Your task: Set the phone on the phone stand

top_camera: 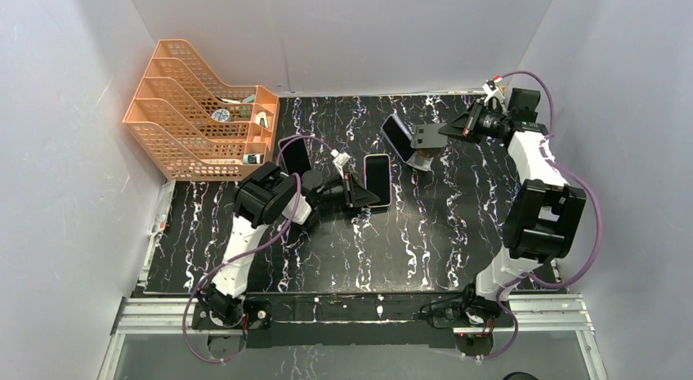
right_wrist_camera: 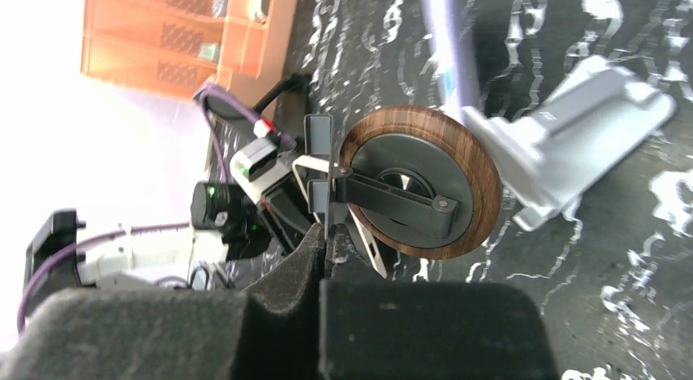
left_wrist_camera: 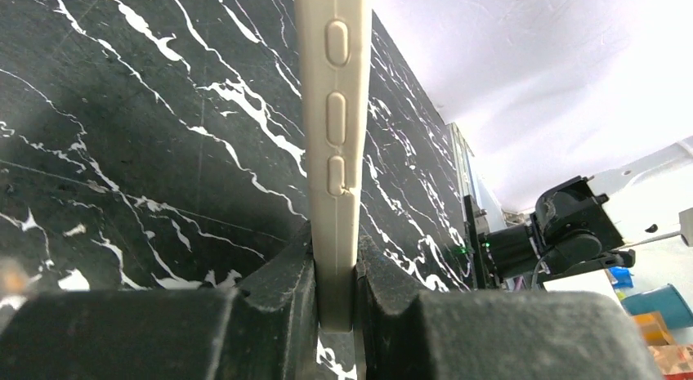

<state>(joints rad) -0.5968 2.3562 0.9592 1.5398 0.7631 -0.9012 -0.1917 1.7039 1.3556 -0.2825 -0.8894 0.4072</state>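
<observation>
Left gripper (top_camera: 357,192): clenched on the phone (top_camera: 377,180), a finger pressed against each face, its cream buttoned edge toward the wrist camera
Phone: mid-table beside the left wrist; whether it touches the table (top_camera: 425,241) I cannot tell
Right gripper (top_camera: 442,130): closed on a thin plate of the phone stand (right_wrist_camera: 421,184)
Gap: phone and stand apart, a strip of black marble between them
Crowding: second phone (top_camera: 398,137) leans just beside the stand; a third phone (top_camera: 294,155) lies by the orange rack (top_camera: 196,110) at the far-left wall
</observation>
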